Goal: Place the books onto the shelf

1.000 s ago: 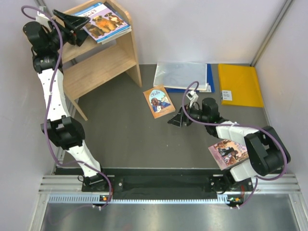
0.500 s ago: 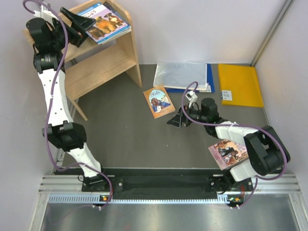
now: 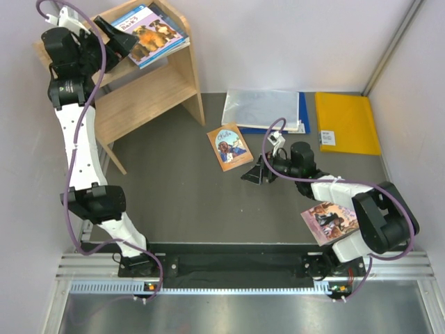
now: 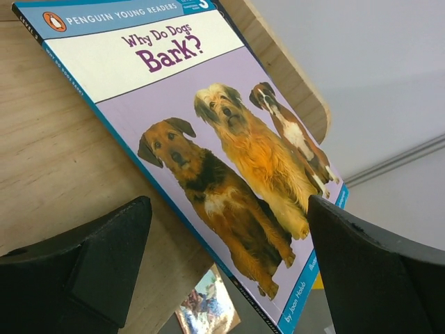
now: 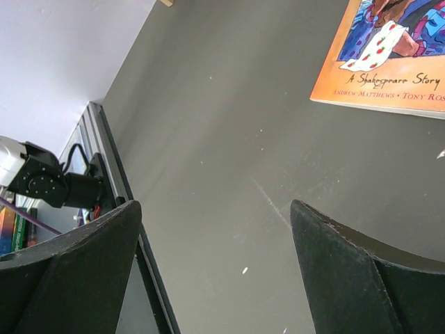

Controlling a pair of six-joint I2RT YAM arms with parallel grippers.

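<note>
The light blue book with three dogs lies flat on the top board of the wooden shelf, one corner jutting past the board's edge. My left gripper hovers just left of it, open, touching nothing. The orange-brown book lies on the dark table and also shows below the shelf. My right gripper stands open just right of it and below, over bare table. A pink-purple book lies beside the right arm's base.
A grey-white folder with a blue edge and a yellow envelope lie flat at the back of the table. White walls close in the back and both sides. The shelf's lower board holds nothing that I can see.
The left gripper's jaws have spread wider and the gripper has turned. The right arm and the books on the table have not moved; the book with three dogs has shifted a little.
</note>
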